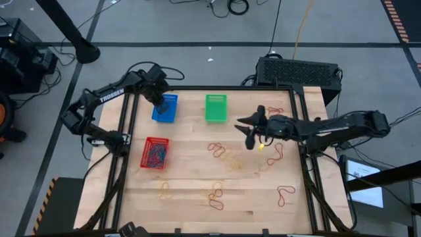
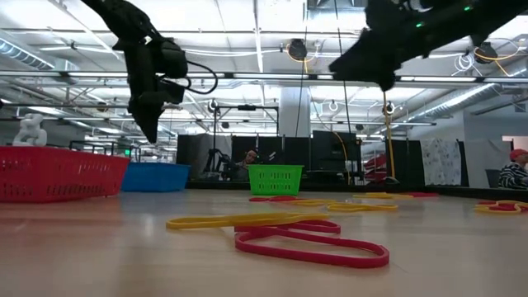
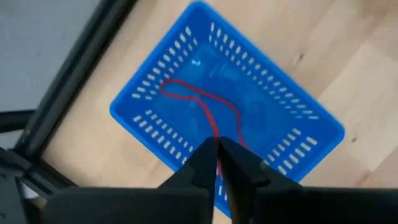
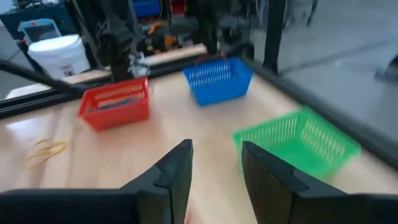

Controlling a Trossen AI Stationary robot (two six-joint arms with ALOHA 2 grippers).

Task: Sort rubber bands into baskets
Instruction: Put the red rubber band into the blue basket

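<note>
Hanging over the blue basket (image 3: pixel 227 118), the left claw (image 3: pixel 217 163) pinches a red rubber band (image 3: pixel 202 106) between closed fingers — a drop-off in progress, I judge, though a red band into blue looks mismatched; the red basket (image 1: pixel 155 153) sits nearby. Next it must either release or shift over. The right claw (image 4: pixel 214 163) hovers with fingers apart above the tabletop (image 1: pixel 197 171), holding nothing. Only the left wrist view shows the pinched band — the high view hides it.
</note>
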